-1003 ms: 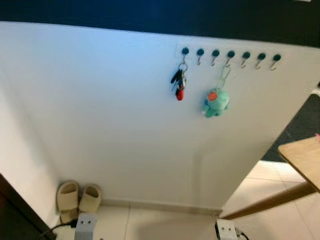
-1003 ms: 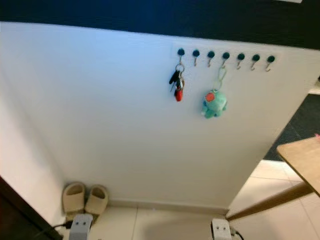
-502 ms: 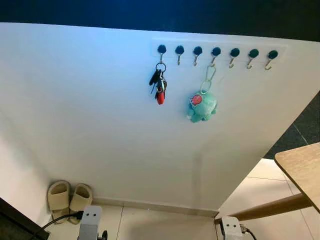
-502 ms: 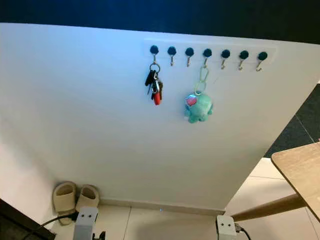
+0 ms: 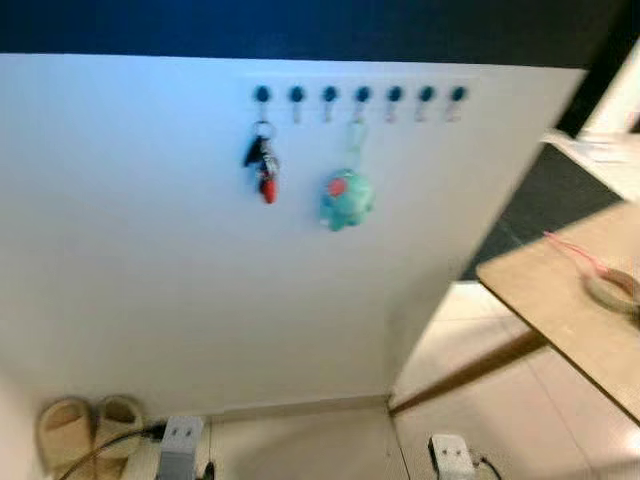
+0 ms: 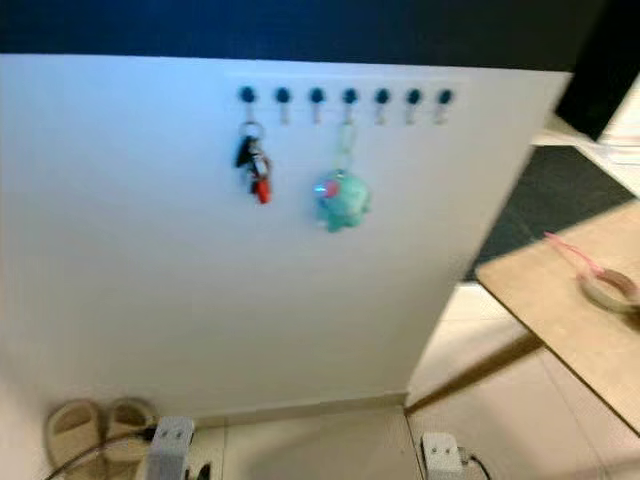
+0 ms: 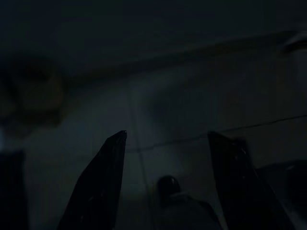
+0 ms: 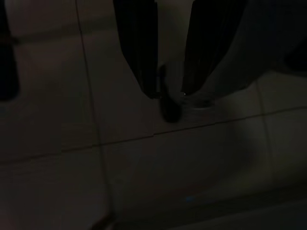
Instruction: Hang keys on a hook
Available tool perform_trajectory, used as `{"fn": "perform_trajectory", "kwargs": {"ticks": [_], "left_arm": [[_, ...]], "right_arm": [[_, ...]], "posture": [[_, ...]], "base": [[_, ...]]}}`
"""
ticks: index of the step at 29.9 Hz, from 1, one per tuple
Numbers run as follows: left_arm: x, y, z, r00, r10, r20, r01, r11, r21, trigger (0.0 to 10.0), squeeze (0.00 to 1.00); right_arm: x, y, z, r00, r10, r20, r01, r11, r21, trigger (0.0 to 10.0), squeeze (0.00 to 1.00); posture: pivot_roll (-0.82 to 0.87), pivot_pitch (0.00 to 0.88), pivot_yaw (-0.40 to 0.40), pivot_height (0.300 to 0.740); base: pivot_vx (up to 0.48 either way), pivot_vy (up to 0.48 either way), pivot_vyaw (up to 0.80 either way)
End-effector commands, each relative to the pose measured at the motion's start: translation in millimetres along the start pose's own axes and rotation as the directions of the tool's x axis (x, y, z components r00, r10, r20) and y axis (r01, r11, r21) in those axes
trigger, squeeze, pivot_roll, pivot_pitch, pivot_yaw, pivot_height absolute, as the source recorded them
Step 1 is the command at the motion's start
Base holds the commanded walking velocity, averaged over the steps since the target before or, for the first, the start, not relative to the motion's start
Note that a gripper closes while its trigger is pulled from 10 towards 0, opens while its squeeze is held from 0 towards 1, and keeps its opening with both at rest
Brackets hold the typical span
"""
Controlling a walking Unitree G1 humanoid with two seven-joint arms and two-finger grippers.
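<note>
The keys (image 5: 262, 170) are hanging from the leftmost hook (image 5: 262, 95) on the white wall (image 5: 150, 260). The left gripper (image 7: 165, 139) is hanging idle with fingers spread, holding nothing. The right gripper (image 8: 170, 93) is hanging with fingers slightly parted, empty.

A teal plush keychain (image 5: 345, 197) with a red patch on its face hangs by a pale loop against the white wall panel (image 5: 150, 280), its outline soft with blur. Above the panel runs a dark navy band (image 5: 300, 25). At the foot of the panel, on the left, a pair of beige slippers (image 5: 88, 425) sits side by side on the light tiled floor (image 5: 480, 400), with a dark cable (image 5: 110, 447) curving just beside them. To the right, a wooden table (image 5: 560, 300) juts into view on a slanted leg; a roll of tape (image 5: 612, 288) lies near its far edge, touched by a thin pink cord (image 5: 575, 252). Beyond the panel's right edge lies a dark mat (image 5: 545, 195).
</note>
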State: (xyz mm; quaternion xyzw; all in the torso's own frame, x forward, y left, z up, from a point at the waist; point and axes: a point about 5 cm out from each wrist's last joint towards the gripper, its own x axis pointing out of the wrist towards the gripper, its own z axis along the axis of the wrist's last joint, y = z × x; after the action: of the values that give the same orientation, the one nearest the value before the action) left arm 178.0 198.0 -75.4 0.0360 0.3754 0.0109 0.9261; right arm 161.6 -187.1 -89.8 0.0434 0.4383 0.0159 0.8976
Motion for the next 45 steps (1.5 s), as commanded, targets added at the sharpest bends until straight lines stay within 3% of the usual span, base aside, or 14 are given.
{"fn": "perform_trajectory", "kwargs": {"ticks": [1, 36, 45], "left_arm": [[-1.7, -2.5, -4.0, 1.0, -0.006, -0.005, 0.006, 1.0, -0.017, 10.0, 0.0], [-3.5, -0.6, 6.9, 0.993, 0.032, 0.114, -0.019, 0.994, -0.109, 10.0, 0.0], [-3.3, 0.2, 6.0, 0.993, 0.041, 0.107, -0.027, 0.992, -0.125, 10.0, 0.0]], "right_arm": [[-0.1, 2.2, -1.2, 1.0, 0.005, 0.001, -0.005, 1.0, -0.008, 10.0, 0.0], [2.7, 9.8, 4.9, 0.999, 0.052, 0.009, -0.051, 0.997, -0.059, 10.0, 0.0], [3.5, 11.8, 6.7, 0.998, 0.059, 0.01, -0.058, 0.996, -0.07, 10.0, 0.0]], "posture": [[0.05, 0.043, -0.042, 0.74], [0.06, 0.057, -0.052, 0.74], [0.06, 0.056, -0.051, 0.74]], "base": [[0.0, 0.0, -0.8], [0.0, 0.0, -0.8], [0.0, 0.0, -0.8]]}}
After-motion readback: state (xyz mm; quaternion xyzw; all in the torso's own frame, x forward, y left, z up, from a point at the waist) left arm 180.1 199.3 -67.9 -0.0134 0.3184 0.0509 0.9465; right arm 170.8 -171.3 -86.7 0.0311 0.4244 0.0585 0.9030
